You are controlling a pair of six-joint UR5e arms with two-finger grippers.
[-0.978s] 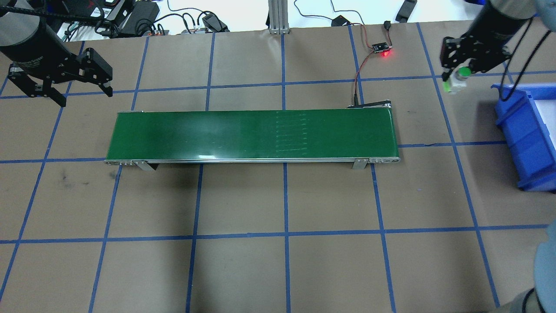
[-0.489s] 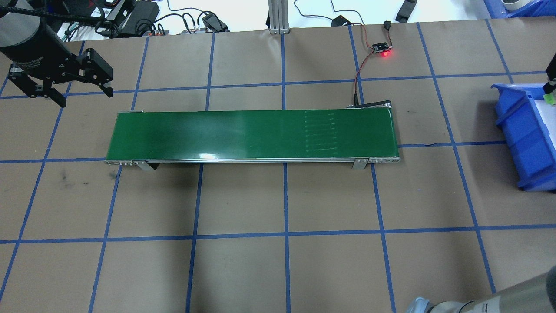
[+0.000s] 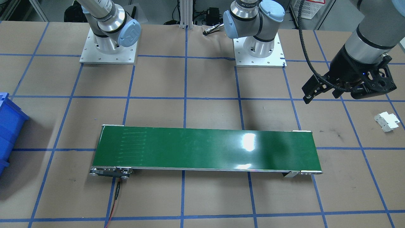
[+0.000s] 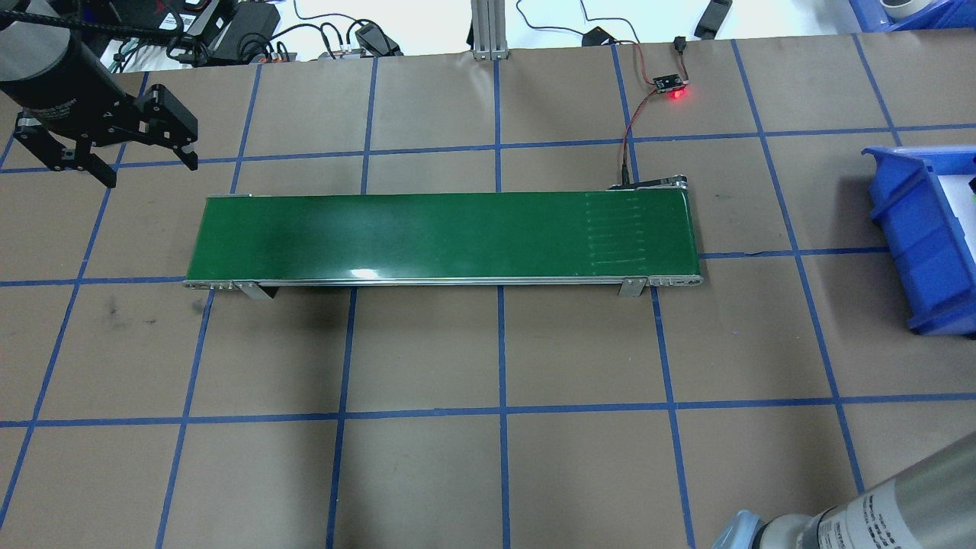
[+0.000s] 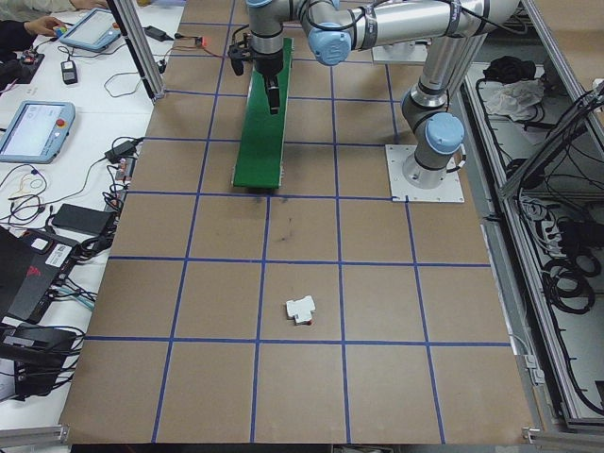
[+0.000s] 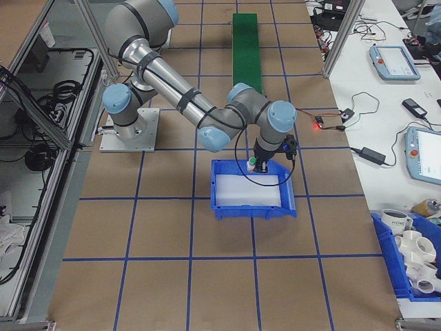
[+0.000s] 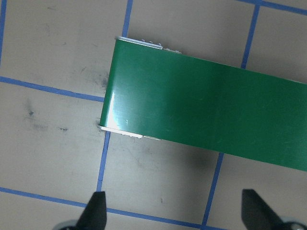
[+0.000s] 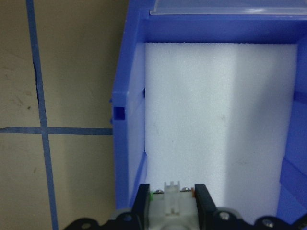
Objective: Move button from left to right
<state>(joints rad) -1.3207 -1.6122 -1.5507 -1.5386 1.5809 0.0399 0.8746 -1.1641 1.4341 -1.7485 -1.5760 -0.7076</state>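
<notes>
The button [image 8: 171, 207] is held between the closed fingers of the right gripper [image 8: 171, 203] above the white foam floor of the blue bin [image 8: 125, 96]; its pale body is seen at the wrist view's bottom edge, a bit of the green cap showing beside it. The left gripper [image 3: 329, 90] is seen spread wide and empty, beside the green conveyor [image 4: 442, 236]. A white block [image 3: 386, 121] is fully in view.

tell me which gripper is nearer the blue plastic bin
Right. The right gripper hangs over the blue plastic bin, holding the small green-capped button above its white foam liner. The left gripper hovers open past the green conveyor belt's opposite end.
</notes>
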